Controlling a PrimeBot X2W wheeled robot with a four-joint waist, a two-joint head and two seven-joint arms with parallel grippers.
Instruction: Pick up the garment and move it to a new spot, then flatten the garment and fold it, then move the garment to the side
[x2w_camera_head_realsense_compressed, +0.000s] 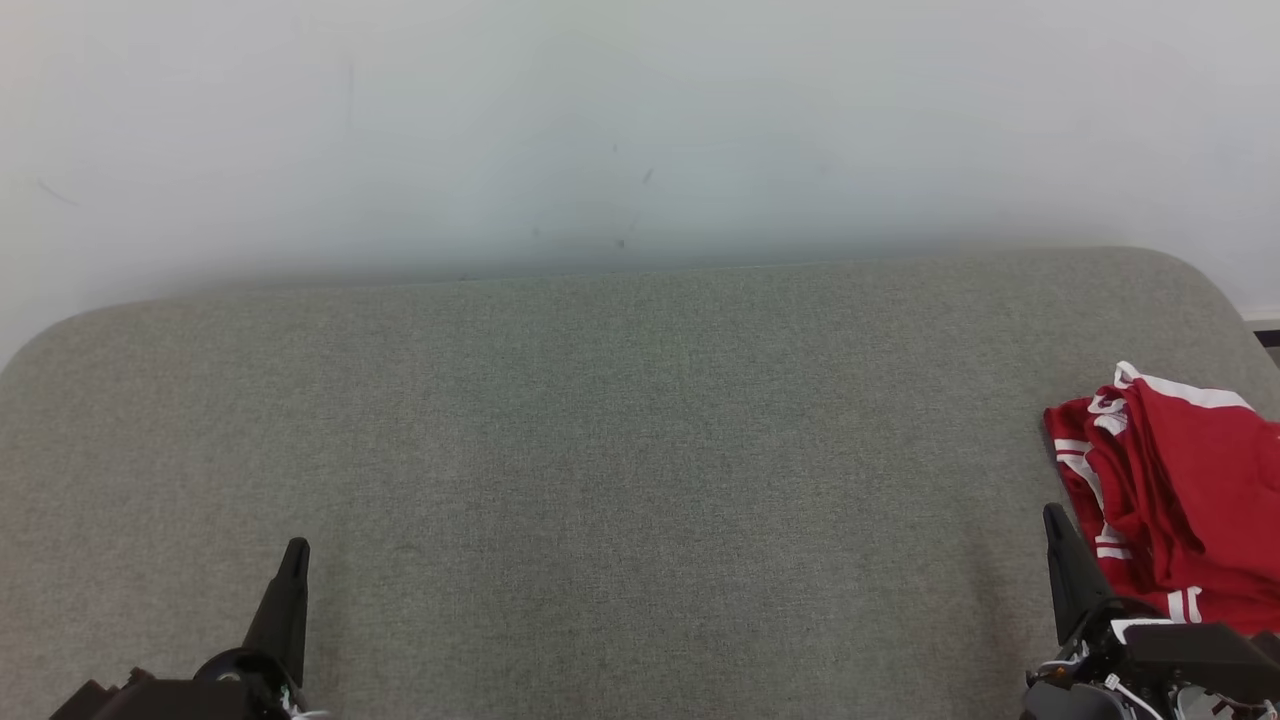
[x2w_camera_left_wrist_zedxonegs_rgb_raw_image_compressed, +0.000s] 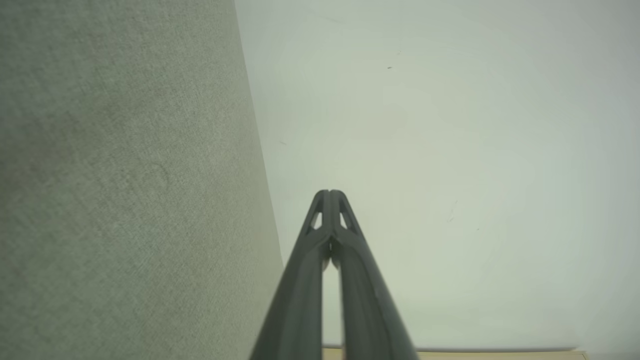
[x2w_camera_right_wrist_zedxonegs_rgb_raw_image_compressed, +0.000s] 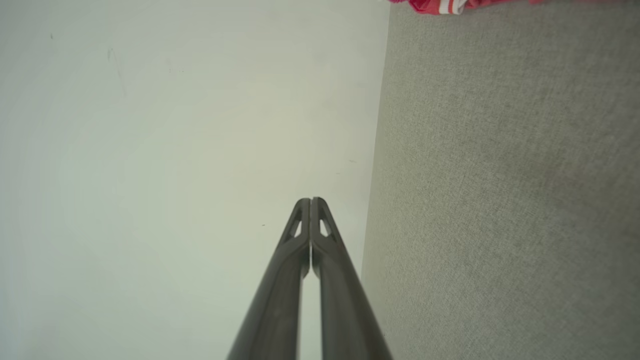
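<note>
left pincer (x2w_camera_head_realsense_compressed: 296, 550) and right pincer (x2w_camera_head_realsense_compressed: 1052, 516) both pressed together, empty. part the right one, then pinch a raised fold of the red jersey (x2w_camera_head_realsense_compressed: 1190, 490) beside it.

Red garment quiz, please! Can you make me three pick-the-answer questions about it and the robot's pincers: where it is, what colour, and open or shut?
1. Where on the grey fabric surface does the red garment lie?
A. in the middle
B. at the right edge
C. at the left edge

2. What colour are its stripes?
A. blue
B. yellow
C. white

3. How are the left pincer and the right pincer?
A. both shut, holding nothing
B. both wide open
C. the right one gripping the garment

Answers:
1 B, it is bunched at the right, beside the right pincer.
2 C, white bands cross the red cloth.
3 A, each wrist view shows the fingertips pressed together with nothing between them.
</note>
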